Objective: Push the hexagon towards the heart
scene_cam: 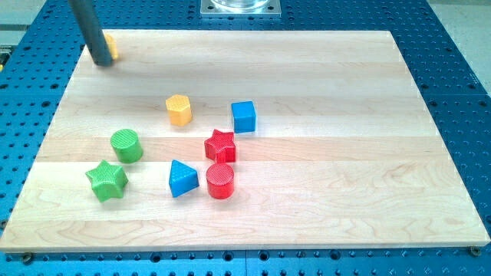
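Note:
The yellow hexagon [179, 110] sits on the wooden board [345, 92], left of centre. A second yellow block [113, 46], mostly hidden behind the rod so its shape cannot be made out, lies at the board's top-left corner. My tip [102, 63] rests on the board right against that yellow block, on its left and lower side. The tip is far from the hexagon, up and to the left of it.
A blue cube [243, 116] lies right of the hexagon. A red star [220, 145], a red cylinder [219, 181] and a blue triangle [182, 178] cluster below it. A green cylinder [126, 145] and a green star [106, 180] lie at lower left.

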`<state>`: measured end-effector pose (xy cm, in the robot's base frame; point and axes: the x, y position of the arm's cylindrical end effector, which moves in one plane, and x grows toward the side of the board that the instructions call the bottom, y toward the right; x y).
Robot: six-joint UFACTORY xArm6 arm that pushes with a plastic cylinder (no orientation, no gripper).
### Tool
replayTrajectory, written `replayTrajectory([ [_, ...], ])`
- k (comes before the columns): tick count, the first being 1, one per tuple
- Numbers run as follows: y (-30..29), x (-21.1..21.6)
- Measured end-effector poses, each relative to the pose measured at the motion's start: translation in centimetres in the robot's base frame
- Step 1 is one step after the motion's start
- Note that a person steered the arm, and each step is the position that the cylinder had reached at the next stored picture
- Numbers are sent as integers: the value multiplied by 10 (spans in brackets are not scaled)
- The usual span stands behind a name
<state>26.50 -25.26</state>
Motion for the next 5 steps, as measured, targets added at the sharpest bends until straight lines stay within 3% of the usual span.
replayTrajectory([
  [3, -1, -7],
  [4, 42, 34],
  [5, 130, 60],
])
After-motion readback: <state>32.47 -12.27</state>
